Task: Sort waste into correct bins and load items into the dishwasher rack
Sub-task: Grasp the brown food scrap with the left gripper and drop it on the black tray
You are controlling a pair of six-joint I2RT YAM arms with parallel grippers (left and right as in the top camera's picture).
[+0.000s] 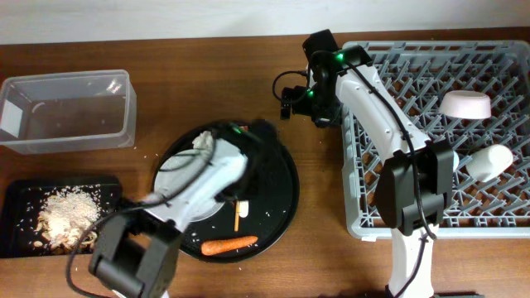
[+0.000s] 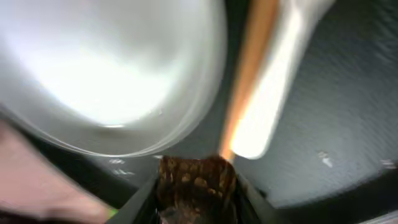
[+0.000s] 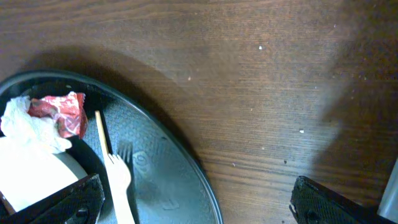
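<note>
My left gripper point(image 2: 196, 205) is shut on the small dark brown lump point(image 2: 196, 183), low over the round black tray point(image 1: 277, 207). Just beyond it lie the white plate point(image 2: 112, 68), the thin wooden stick point(image 2: 249, 68) and the white fork point(image 2: 273, 93). The carrot point(image 1: 229, 245) lies at the tray's front. My right gripper point(image 3: 199, 208) is open and empty, hovering over the table by the tray's far right rim. Its view shows the red wrapper point(image 3: 62, 112), the white paper point(image 3: 25, 124), the stick point(image 3: 102, 134) and the fork point(image 3: 118, 177). The pale blue cup is out of view.
The clear tub point(image 1: 66, 112) stands at the back left. The shallow black tray point(image 1: 21, 199) at the front left holds beige crumbs point(image 1: 70, 215). The grey dishwasher rack point(image 1: 431, 74) on the right holds a white bowl point(image 1: 465, 104) and a white cup point(image 1: 489, 161).
</note>
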